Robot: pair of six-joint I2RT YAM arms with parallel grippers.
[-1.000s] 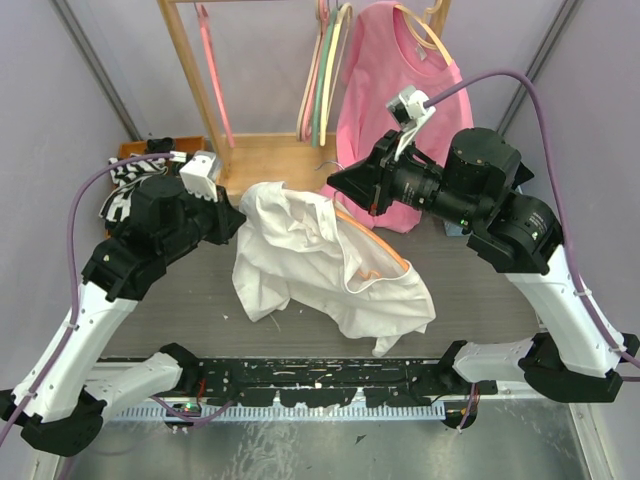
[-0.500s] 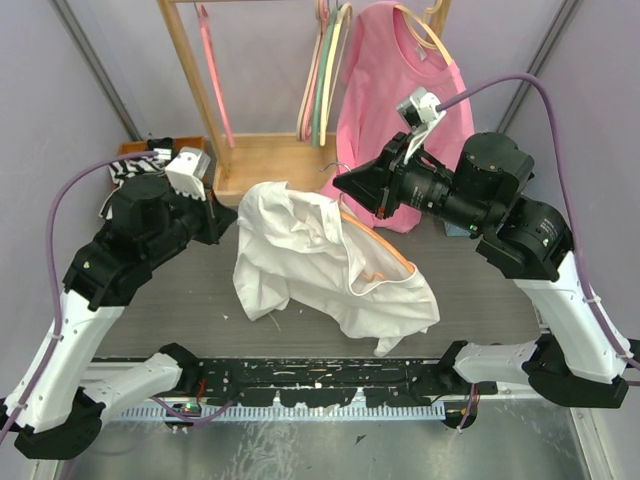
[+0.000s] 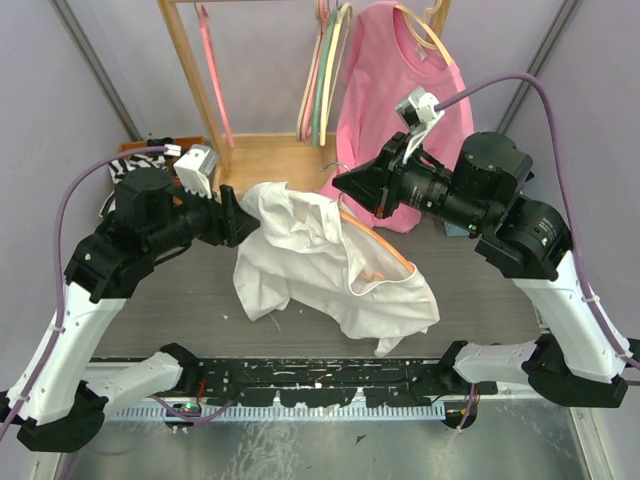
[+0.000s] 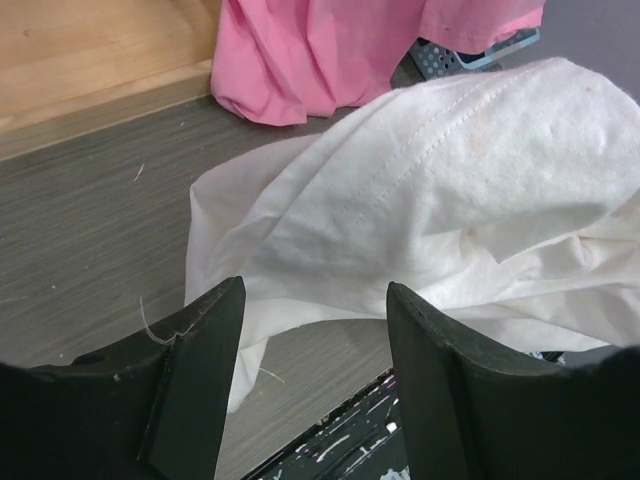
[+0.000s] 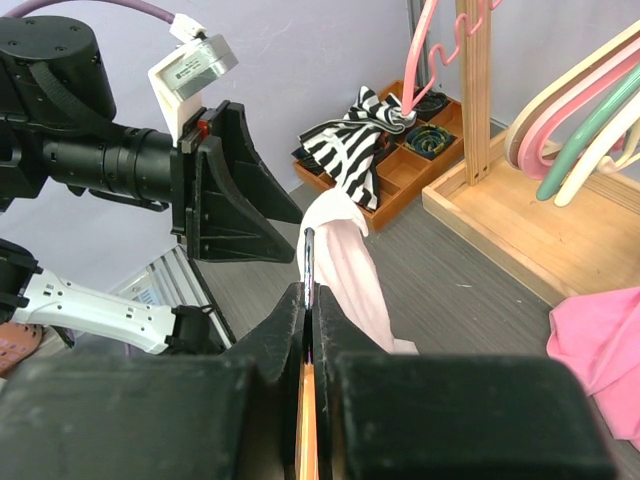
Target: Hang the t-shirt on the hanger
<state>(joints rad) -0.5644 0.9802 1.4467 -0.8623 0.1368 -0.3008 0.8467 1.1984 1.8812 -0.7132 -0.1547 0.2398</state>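
- Grey wood-grain bench between pale lilac walls. At the back, a wooden rack carries a pink t-shirt and spare hangers.
- Left end effector: the jaws stand well apart with nothing between them. In its wrist view a fold of the white t-shirt lies just beyond the fingertips, not inside the gap.
- Right end effector: the jaws are pressed together on the orange hanger, near its silver wire hook, holding it up off the bench.
- The t-shirt hangs bunched over the hanger between the two arms, its lower folds resting on the bench. One orange shoulder shows along the cloth's right edge, and a sliver of orange shows in an opening, so the hanger looks only partly threaded.
- Risk: with only the hanger gripped, the loose cloth may slide off the exposed shoulder if the right arm tilts or lifts.
- Risk: the left jaws could pinch several layers at once, or shut on air short of the fold.
- Risk: the thin wire may twist in the right grip.
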